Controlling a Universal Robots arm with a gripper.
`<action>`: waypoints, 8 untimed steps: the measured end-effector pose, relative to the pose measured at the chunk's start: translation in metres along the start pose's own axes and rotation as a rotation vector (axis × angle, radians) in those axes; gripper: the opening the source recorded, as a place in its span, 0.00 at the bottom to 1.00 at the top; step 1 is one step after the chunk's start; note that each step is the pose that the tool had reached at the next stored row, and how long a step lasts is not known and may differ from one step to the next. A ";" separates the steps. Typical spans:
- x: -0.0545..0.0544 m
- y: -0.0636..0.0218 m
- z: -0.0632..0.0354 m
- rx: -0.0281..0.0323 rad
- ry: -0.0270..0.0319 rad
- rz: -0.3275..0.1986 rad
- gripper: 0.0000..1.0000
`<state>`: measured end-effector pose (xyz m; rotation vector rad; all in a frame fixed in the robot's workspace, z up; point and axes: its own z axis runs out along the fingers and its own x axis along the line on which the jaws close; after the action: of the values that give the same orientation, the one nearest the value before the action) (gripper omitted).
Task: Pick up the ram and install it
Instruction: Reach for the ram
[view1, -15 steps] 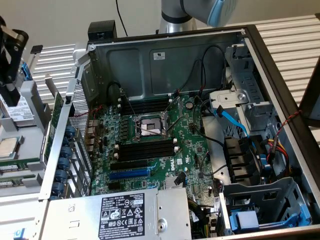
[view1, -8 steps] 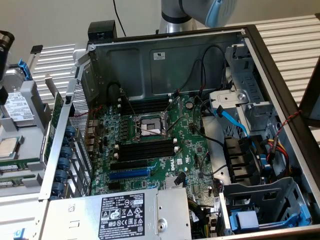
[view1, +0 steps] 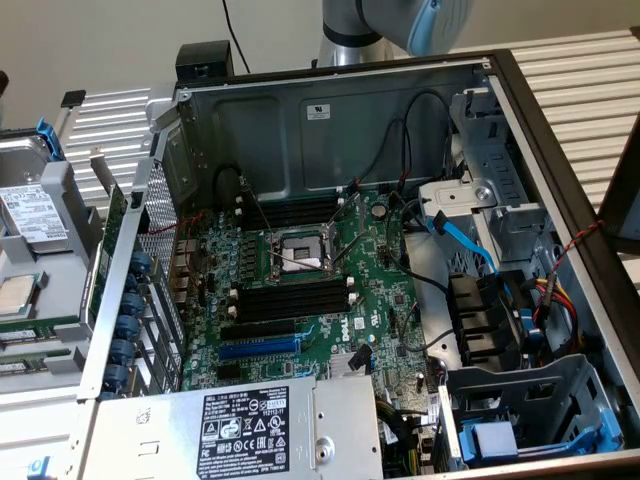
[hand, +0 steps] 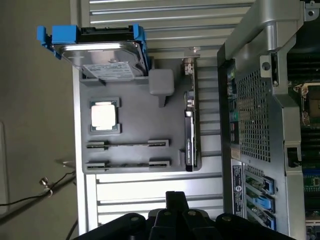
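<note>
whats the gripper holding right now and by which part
Nothing. The gripper is shut and empty, hanging clear of the gray tray of parts beside the computer case.

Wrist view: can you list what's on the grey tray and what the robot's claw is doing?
tray: grey, beside the open computer case
ram: two thin sticks on edge in the tray, untouched
processor chip: flat in its pocket
hard drive: blue-framed, at one end of the tray
gripper: shut, empty, hovering near the tray
memory slots: long, black, empty, inside the case
</note>
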<state>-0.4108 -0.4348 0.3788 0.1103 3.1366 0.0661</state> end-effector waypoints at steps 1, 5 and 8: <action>0.002 -0.0001 0.0003 0.0001 0.0023 0.000 0.11; 0.012 -0.0003 0.0017 0.0002 0.0039 0.000 0.11; 0.016 -0.0005 0.0022 0.0003 0.0044 0.000 0.11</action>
<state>-0.4269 -0.4341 0.3765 0.1096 3.1410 0.0660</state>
